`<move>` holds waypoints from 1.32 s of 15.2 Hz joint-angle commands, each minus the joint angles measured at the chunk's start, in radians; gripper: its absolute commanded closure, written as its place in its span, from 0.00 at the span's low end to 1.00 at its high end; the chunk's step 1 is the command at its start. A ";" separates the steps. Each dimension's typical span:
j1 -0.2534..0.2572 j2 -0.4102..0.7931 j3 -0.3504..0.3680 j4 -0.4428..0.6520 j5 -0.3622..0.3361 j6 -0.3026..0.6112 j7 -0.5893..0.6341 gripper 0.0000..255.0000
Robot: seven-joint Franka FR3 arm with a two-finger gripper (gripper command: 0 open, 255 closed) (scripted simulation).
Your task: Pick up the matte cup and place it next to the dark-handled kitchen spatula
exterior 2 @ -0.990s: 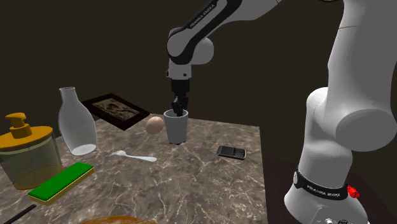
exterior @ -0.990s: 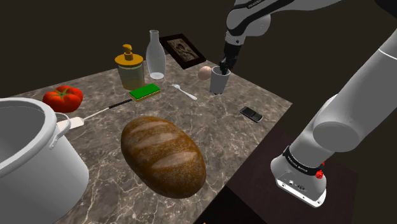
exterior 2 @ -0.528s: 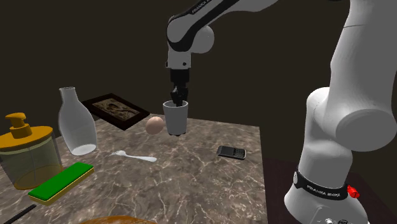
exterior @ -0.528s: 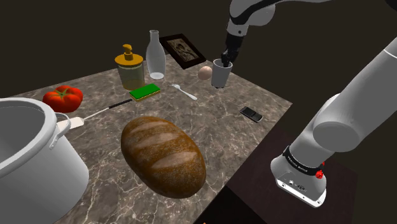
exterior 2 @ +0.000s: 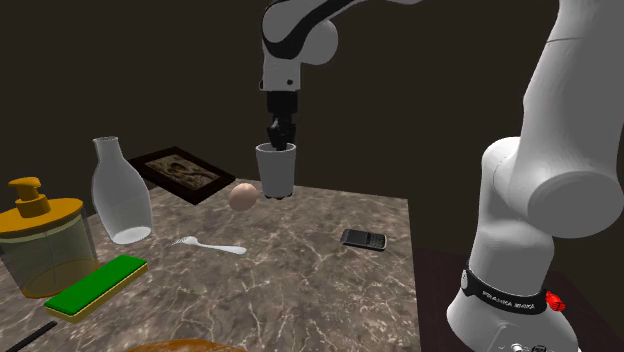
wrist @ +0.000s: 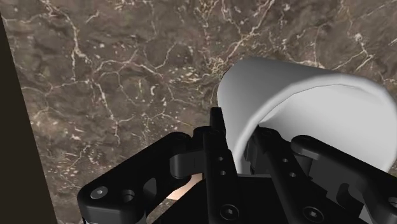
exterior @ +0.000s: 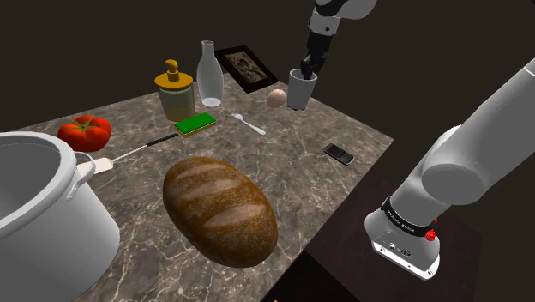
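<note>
Marble tabletop (exterior: 291,163); 1 grey cup (exterior 2: 277,172) above it w/ rim pinched by hand (exterior 2: 279,144); 1 spatula (exterior: 129,153).

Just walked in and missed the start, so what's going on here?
The white arm's black hand is shut on the rim of the pale cup and holds it just above the marbled table, by the egg. The dark-handled spatula lies across the table near the tomato; the cup is not yet beside it.
</note>
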 commanded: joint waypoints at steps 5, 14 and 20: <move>0.000 -0.017 0.002 0.066 -0.006 -0.082 0.009 1.00; 0.001 -0.031 0.004 0.172 -0.010 -0.202 0.020 1.00; 0.022 -0.046 0.034 0.200 -0.007 -0.241 0.072 1.00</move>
